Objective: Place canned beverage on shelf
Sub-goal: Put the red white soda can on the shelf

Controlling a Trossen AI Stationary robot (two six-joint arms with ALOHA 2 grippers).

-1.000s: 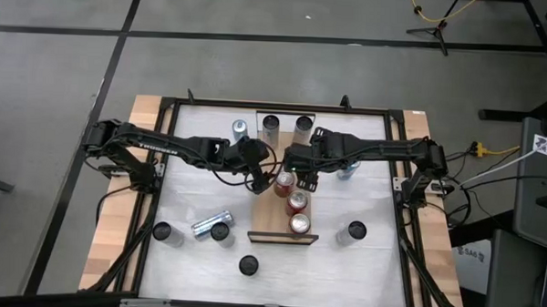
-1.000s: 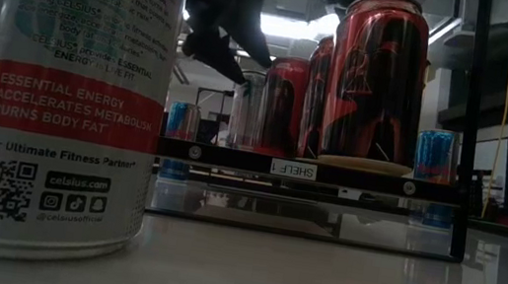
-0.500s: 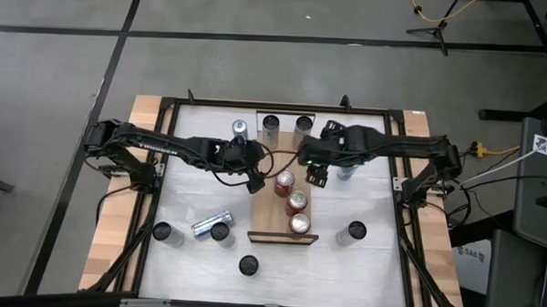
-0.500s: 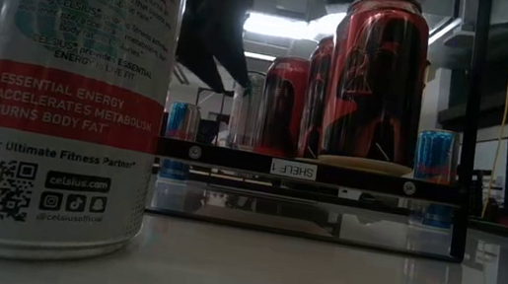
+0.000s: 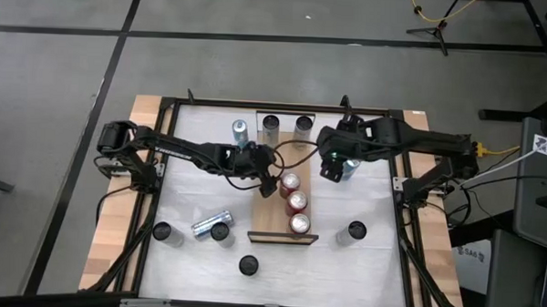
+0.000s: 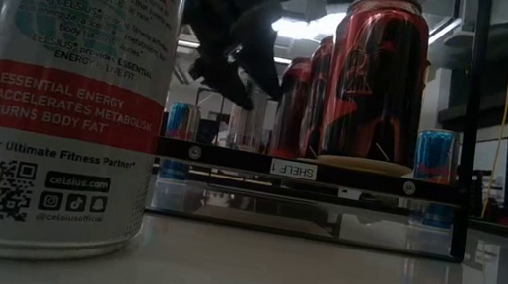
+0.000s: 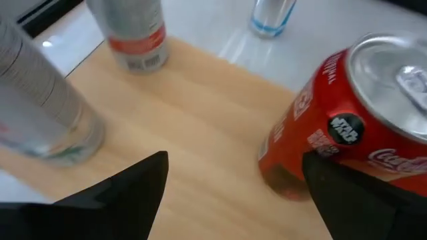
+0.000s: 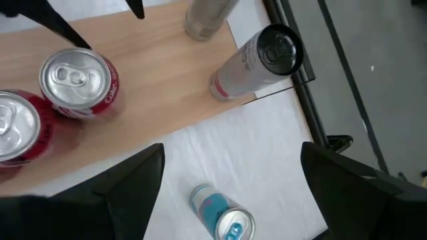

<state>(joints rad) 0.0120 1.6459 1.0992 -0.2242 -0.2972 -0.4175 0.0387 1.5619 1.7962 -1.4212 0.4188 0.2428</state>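
Observation:
The shelf [image 5: 270,208], a light wooden plank, lies in the table's middle with a dark lip [image 6: 290,168] at its near end. Three red cans [image 5: 296,202] stand on it in a row, and two tall slim cans [image 5: 271,126] stand at its far end. My left gripper [image 7: 235,160] is open and low over the plank. The farthest red can [image 7: 340,127] stands just beyond one of its fingers; whether they touch, I cannot tell. My right gripper [image 8: 231,150] hangs open, high above a blue-and-silver can [image 8: 220,217] standing on the table right of the shelf.
Several more cans stand on the white table: a blue one at the far left of the shelf [image 5: 241,130], dark-topped ones near the front [image 5: 162,232] [image 5: 248,264] [image 5: 351,232], one lying on its side [image 5: 207,225]. A large white can [image 6: 61,95] fills the low view's left.
My right gripper has risen and drawn back from the red cans toward the table's right edge, staying open. My left gripper has sunk and moved toward the farthest red can on the shelf, still open.

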